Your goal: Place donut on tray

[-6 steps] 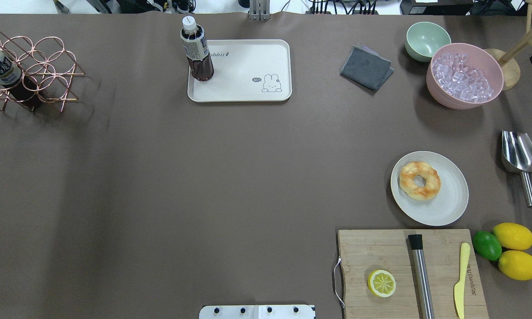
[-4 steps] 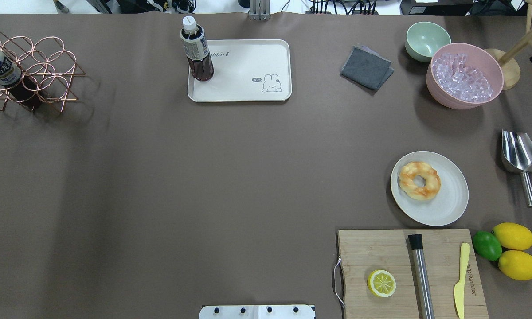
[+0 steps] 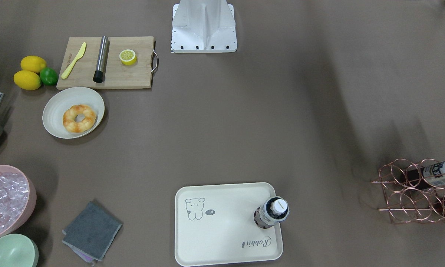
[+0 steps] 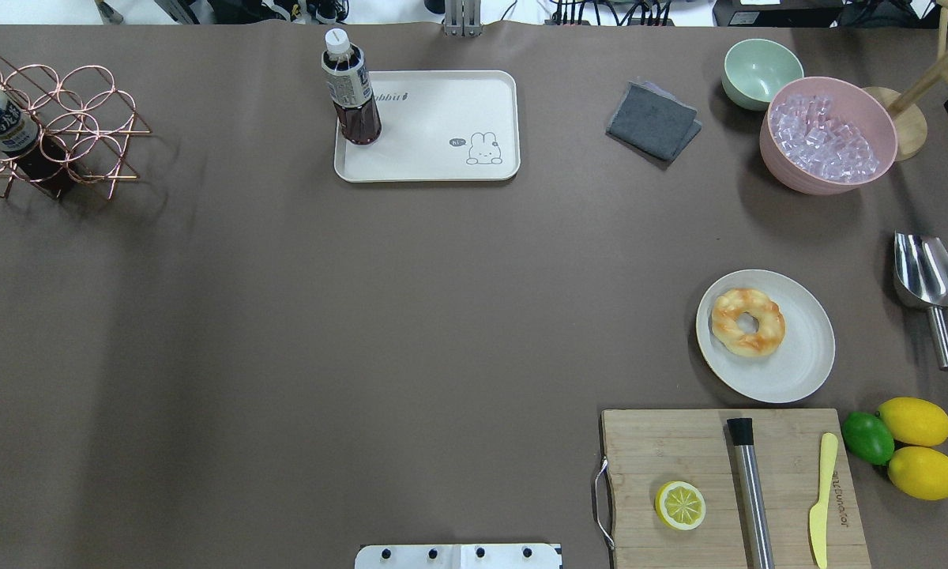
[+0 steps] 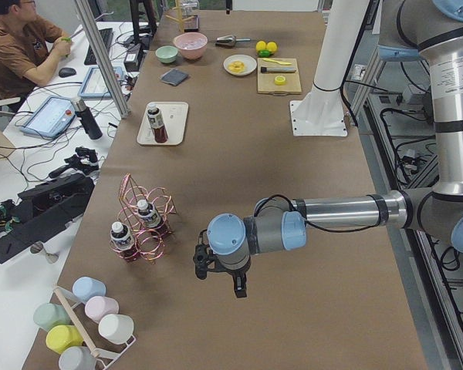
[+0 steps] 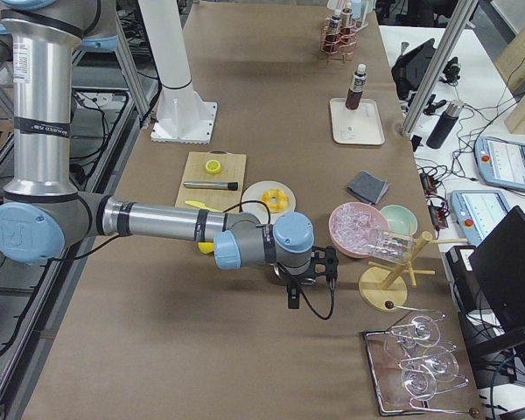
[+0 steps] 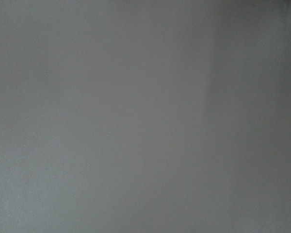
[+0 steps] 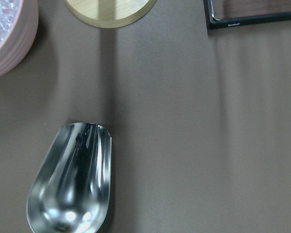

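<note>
Since the donut (image 4: 748, 322) lies flat on the round plate (image 4: 807, 373) at the robot's right, well apart from the tray (image 4: 434, 158) at the table's far side, the step in hand is the reach and grasp — nothing is lifted yet. The right gripper (image 6: 292, 297) hangs above the table to the right of the plate, over the metal scoop (image 8: 70, 184). The left gripper (image 5: 238, 287) hangs well out on the left. Both pairs of jaws stand open and empty. The right arm looks the better choice: come down over the ring, pinch one side through the centre hole gently, since the pastry looks soft, and lift clear of the plate's rim. A bottle (image 4: 351, 91) stands at the tray's left end — the bare right part seems the safer landing spot.
</note>
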Action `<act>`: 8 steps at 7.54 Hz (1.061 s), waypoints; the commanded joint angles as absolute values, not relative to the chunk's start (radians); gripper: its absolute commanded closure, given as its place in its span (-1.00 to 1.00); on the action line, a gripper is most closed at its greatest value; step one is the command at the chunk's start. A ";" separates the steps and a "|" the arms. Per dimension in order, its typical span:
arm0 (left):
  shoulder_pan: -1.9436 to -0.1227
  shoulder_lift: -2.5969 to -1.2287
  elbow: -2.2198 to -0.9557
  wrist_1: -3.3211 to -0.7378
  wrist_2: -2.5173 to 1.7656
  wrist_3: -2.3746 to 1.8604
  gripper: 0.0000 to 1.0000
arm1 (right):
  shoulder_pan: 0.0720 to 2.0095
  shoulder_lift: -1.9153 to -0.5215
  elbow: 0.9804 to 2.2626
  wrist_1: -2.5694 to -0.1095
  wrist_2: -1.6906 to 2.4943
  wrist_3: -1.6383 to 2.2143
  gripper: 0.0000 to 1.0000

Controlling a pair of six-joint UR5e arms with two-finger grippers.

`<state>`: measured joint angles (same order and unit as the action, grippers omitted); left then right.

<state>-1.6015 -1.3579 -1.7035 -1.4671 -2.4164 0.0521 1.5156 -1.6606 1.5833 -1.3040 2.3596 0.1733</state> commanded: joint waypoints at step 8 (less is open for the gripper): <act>-1.601 -1.342 -1.701 -1.466 -2.416 0.052 -0.96 | 1.516 -1.666 1.591 -1.299 2.365 0.175 -0.99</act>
